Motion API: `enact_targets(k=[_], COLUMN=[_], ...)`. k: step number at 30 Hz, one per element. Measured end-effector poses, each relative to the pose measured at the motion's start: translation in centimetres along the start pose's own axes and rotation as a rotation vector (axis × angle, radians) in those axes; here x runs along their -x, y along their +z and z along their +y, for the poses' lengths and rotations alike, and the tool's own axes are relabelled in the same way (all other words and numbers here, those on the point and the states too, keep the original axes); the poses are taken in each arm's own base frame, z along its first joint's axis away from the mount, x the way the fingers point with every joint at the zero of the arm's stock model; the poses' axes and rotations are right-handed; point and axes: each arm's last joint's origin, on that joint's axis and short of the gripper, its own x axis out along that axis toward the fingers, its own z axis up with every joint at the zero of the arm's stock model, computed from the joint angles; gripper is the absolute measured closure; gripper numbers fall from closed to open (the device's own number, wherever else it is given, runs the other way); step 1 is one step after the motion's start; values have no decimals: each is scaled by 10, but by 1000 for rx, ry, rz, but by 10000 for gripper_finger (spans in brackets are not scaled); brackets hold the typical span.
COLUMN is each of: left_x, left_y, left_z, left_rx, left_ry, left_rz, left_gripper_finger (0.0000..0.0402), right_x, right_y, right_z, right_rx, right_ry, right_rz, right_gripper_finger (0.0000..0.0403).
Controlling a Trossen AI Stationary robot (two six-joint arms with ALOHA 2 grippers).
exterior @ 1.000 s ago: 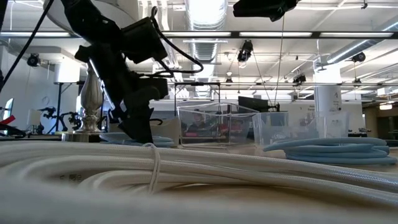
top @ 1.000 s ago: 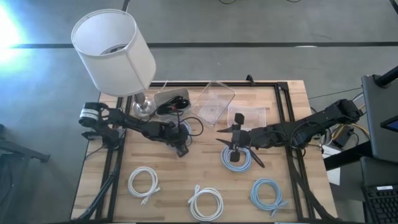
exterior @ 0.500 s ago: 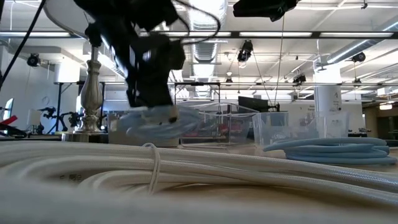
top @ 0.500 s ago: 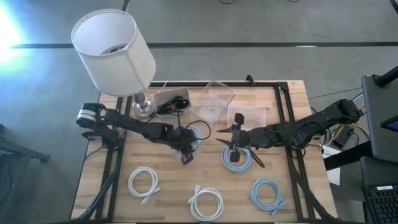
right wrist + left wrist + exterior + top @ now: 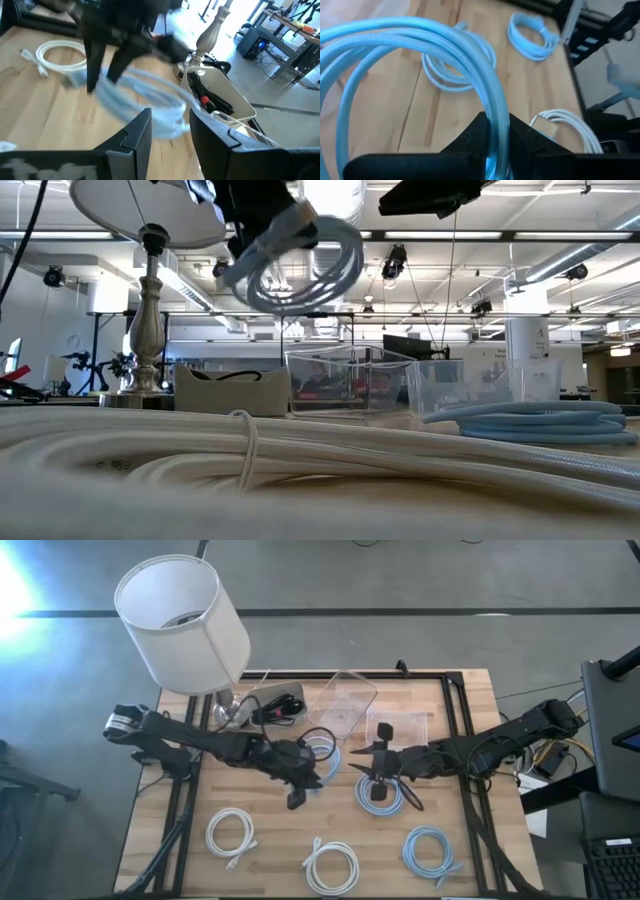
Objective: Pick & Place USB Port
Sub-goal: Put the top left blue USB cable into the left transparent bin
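Since a second ago the left tool (image 5: 300, 772) has risen off the tabletop (image 5: 270, 850), carrying the light blue cable coil (image 5: 295, 262), which now hangs high in the low view. Fingers pinch the whole bundle of strands at one side of the loop, so the rest dangles free, likely for clearance over the other coils. Left arm stretched long and high toward table centre. Right tool (image 5: 378, 762) waits over another blue coil (image 5: 380, 796), fingers spread, nothing between them.
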Motion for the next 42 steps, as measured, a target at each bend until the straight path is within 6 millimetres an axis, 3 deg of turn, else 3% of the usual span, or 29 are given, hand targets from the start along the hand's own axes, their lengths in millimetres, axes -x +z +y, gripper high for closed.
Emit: enact_targets(k=[6, 11, 21, 28, 34, 42], left_x=[15, 16, 8, -10, -23, -26], left_y=[10, 17, 33, 34, 38, 41], left_z=[0, 4, 22, 40, 59, 88], left_rx=[-60, -87, -59, -34, -20, 16], left_ry=[29, 58, 73, 70, 69, 129], left_rz=[-71, -132, -260, -264, -298, -314], left_gripper_finger=[349, 350, 349, 349, 349, 349], right_x=[0, 0, 1, 7, 8, 8], right_y=[-2, -3, -7, -10, -11, -11], right_z=[0, 0, 0, -3, -3, -3], right_rx=[12, 15, -10, -71, -81, -78], right_ry=[2, 2, 4, -4, -6, -6], right_rz=[22, 28, 88, 218, 237, 237], right_gripper_finger=[275, 275, 275, 273, 278, 276])
